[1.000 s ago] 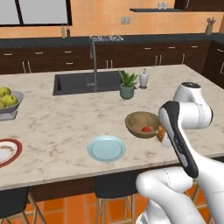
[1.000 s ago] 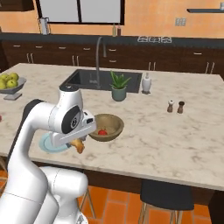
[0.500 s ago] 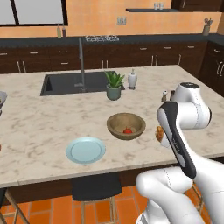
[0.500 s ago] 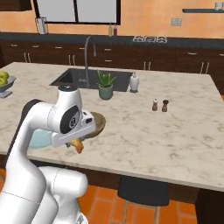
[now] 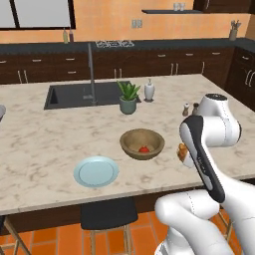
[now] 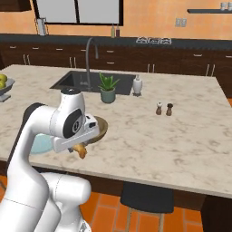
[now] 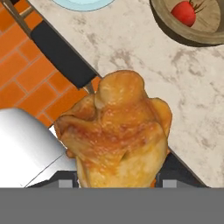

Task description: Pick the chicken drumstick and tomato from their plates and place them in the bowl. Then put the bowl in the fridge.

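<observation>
Gripper (image 7: 116,175) jaws are clamped on the chicken drumstick (image 7: 117,138); I hold it above the counter edge, near the wooden bowl (image 5: 142,144) containing the tomato (image 5: 144,148).

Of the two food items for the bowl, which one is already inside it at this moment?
The tomato: it lies red inside the brown wooden bowl. The chicken drumstick is not there; the gripper holds it above the counter, beside the bowl.

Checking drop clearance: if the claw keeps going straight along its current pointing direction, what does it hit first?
Probably bare marble counter, short of the bowl. The claw is shut on the chicken drumstick, which blocks the line's centre, so depth is uncertain.
</observation>
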